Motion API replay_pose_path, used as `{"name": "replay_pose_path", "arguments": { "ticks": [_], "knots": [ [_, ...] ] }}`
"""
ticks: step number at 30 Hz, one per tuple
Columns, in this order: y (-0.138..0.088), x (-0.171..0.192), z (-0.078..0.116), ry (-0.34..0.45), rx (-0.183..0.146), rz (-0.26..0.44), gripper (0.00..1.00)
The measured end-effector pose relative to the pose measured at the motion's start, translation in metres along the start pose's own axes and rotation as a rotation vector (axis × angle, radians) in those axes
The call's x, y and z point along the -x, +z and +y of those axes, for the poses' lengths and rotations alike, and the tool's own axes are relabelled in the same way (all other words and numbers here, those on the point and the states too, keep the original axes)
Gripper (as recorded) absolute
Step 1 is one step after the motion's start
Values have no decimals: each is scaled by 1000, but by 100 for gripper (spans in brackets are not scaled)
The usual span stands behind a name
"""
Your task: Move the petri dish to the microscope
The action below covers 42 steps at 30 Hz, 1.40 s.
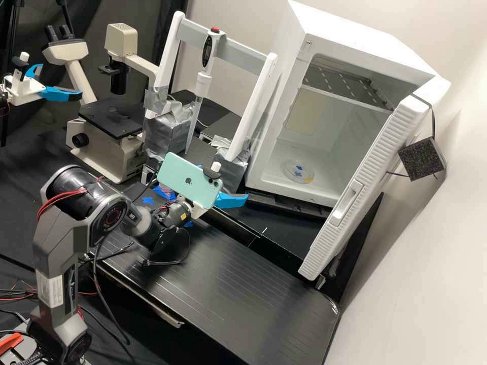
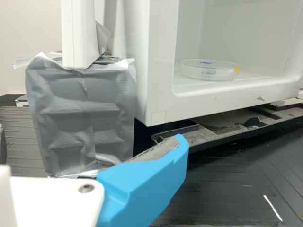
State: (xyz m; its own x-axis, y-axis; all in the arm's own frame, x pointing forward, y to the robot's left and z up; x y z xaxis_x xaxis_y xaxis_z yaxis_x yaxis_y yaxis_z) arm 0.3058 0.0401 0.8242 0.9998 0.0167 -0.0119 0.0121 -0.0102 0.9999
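go in low and level, close gently

the microscope (image 1: 107,152) stands well left of the incubator (image 1: 355,34). the gripper (image 1: 226,181) hangs in front of it, spread wide, holding nothing; it should straddle the petri dish (image 1: 298,172) squarely. inside the incubator the dish lies flat: round, no long axis, yellow mark (image 1: 308,179) towards the door (image 1: 347,204).
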Motion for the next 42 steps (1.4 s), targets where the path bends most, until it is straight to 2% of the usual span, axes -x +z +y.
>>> {"name": "replay_pose_path", "arguments": {
  "ticks": [9, 12, 15, 20, 25, 29, 32, 35, 39, 42],
  "knots": [
    [1, 1, 1, 6, 4, 2, 100],
    [9, 6, 6, 16, 17, 18, 100],
    [22, 14, 14, 42, 9, 30, 100],
    [49, 24, 37, 123, -14, 16, 100],
    [82, 26, 70, 212, -33, -50, 100],
    [92, 16, 100, 291, -30, -43, 100],
    [93, 4, 119, 325, -36, -10, 100],
    [93, -15, 132, 297, -49, 34, 100],
    [90, -38, 145, 244, -34, 64, 100],
    [86, -57, 152, 211, -37, 91, 100]
  ]
}}
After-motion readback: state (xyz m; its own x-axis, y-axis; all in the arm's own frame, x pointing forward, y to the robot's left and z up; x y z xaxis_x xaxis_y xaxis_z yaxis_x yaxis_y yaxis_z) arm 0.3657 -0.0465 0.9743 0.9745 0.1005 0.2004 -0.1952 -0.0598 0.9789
